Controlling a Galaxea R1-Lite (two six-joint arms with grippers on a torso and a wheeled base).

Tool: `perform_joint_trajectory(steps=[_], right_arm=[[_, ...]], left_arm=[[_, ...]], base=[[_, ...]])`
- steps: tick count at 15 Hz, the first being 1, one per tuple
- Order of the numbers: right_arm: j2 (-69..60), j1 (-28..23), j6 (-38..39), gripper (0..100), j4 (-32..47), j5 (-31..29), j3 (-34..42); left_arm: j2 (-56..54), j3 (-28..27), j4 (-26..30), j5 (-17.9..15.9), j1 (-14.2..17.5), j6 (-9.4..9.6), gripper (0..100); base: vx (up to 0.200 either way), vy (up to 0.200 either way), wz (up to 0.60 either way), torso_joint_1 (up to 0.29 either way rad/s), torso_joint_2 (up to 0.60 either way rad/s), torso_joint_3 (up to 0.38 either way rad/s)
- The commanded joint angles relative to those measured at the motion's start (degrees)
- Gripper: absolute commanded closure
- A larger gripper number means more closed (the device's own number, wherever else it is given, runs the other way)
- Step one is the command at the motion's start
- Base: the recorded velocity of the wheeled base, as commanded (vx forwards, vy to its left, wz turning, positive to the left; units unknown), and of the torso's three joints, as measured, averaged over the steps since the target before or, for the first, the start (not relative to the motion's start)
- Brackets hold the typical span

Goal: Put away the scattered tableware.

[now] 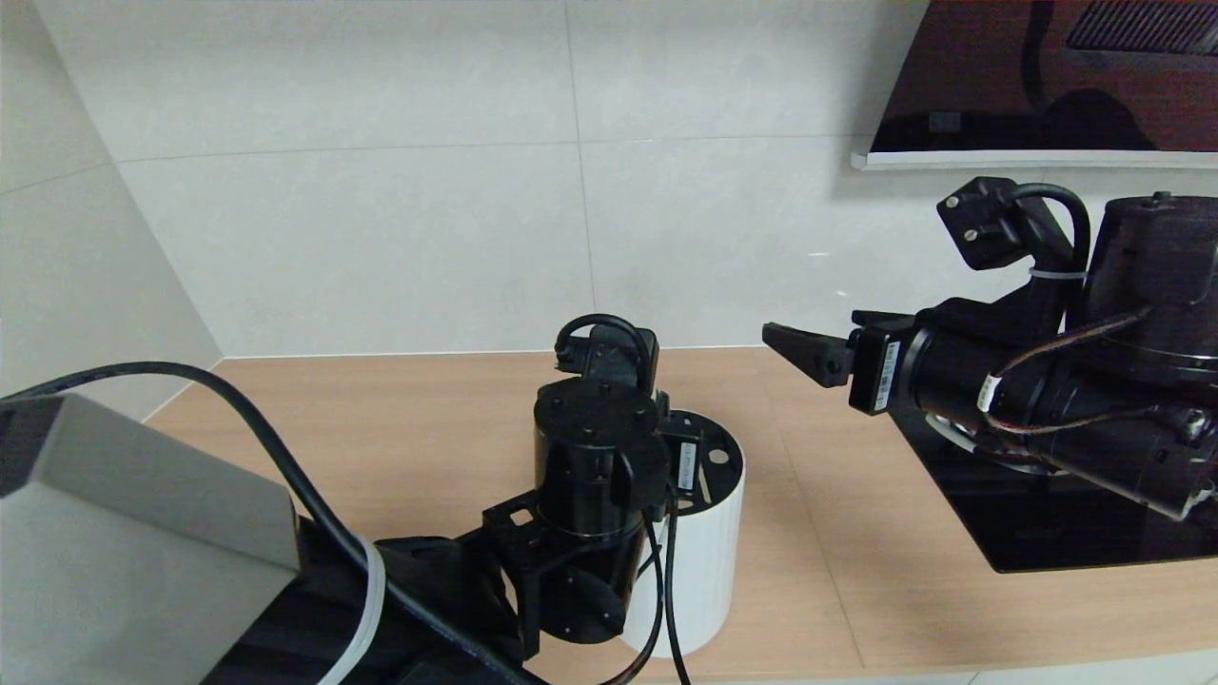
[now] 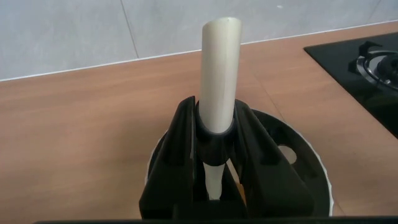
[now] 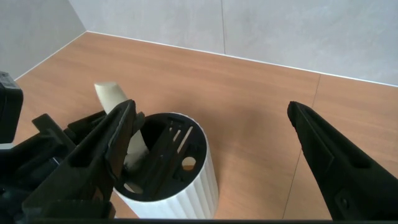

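Observation:
A white ribbed utensil holder (image 1: 699, 561) with a black slotted lid stands on the wooden counter (image 1: 381, 428). My left gripper (image 2: 216, 116) sits straight above the holder (image 2: 311, 163), shut on the cream handle of a utensil (image 2: 219, 68). The handle stands upright, and its lower end goes down into a slot of the lid. My right gripper (image 1: 826, 341) hangs in the air to the right of the holder and above its lid. In the right wrist view this gripper (image 3: 211, 109) is wide open with nothing in it, facing the holder (image 3: 186, 186) and the cream handle (image 3: 112, 98).
A black cooktop (image 1: 1047, 533) is set into the counter to the right, under my right arm, with a burner (image 2: 379, 62) on it. A dark range hood (image 1: 1047, 86) hangs above it. A tiled wall closes the back and left.

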Motion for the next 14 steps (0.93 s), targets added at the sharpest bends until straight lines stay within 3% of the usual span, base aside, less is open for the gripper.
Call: perform_joint_trajectory(steps=[1, 11, 13, 14], right_arm=[[0.02, 0.08, -0.01, 0, -0.03, 0.00, 0.07], [0.02, 0.08, -0.01, 0, -0.03, 0.00, 0.07], [0.02, 0.08, -0.01, 0, -0.03, 0.00, 0.07], [-0.07, 0.08, -0.01, 0, -0.03, 0.00, 0.07]], left_arm=[[-0.19, 0.00, -0.04, 0.05, -0.09, -0.01, 0], [-1.69, 0.61, -0.04, -0.04, -0.09, -0.01, 0], [-5.47, 2.90, -1.19, -2.06, -0.09, -0.81, 0], [-10.30, 6.15, -3.30, -6.63, -0.09, -0.98, 0]], base=[[0.000, 0.000, 0.00, 0.000, 0.00, 0.000], [0.000, 0.000, 0.00, 0.000, 0.00, 0.000], [0.000, 0.000, 0.00, 0.000, 0.00, 0.000], [0.000, 0.000, 0.00, 0.000, 0.00, 0.000]])
